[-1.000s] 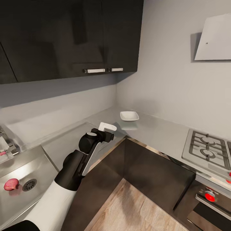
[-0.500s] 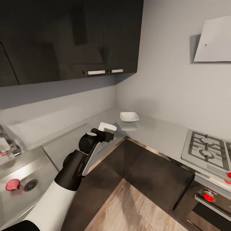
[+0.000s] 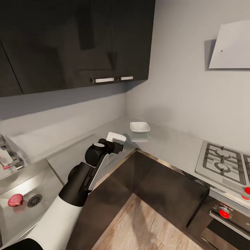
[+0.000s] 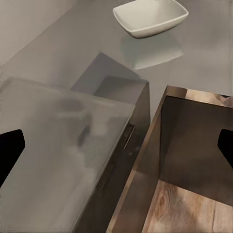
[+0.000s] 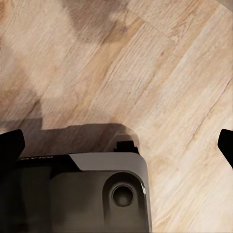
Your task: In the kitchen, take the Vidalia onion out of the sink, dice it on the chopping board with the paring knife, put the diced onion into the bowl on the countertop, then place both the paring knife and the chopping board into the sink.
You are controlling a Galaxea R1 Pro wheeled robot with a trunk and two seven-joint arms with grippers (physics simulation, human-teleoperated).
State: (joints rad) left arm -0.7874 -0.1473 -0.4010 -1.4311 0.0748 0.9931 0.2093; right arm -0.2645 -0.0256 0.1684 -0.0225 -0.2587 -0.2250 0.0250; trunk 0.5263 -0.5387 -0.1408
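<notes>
Grey countertop (image 3: pixel 166 142) runs round the kitchen corner in the head view, under dark wall cabinets (image 3: pixel 69 41). At the far left lies the steel sink (image 3: pixel 21 184), with the pinkish Vidalia onion (image 3: pixel 15 200) in the basin, just beside the round drain (image 3: pixel 34 200). The white bowl (image 3: pixel 140 127) stands upright on the counter in the corner, well apart from the sink. The left arm reaches forward over the counter edge, its left gripper (image 3: pixel 116 137) pointing toward the bowl without touching it. A gas hob (image 3: pixel 222 163) sits at the right, with red knobs (image 3: pixel 224 212) below it.

From the left wrist view, the bowl (image 4: pixel 150 17) shows its rounded-square form, with its longer span seemingly running across the gripper's line of sight, though the angle makes this uncertain. Dark fingertips (image 4: pixel 9 145) stand at either edge of the picture, so the jaws are spread wide with nothing between them.

From the right wrist view, pale wooden floor (image 5: pixel 160 73) lies beneath, with part of the robot's grey base (image 5: pixel 87 194). The right gripper's fingertips (image 5: pixel 10 144) likewise sit at the two edges, wide apart and empty.
</notes>
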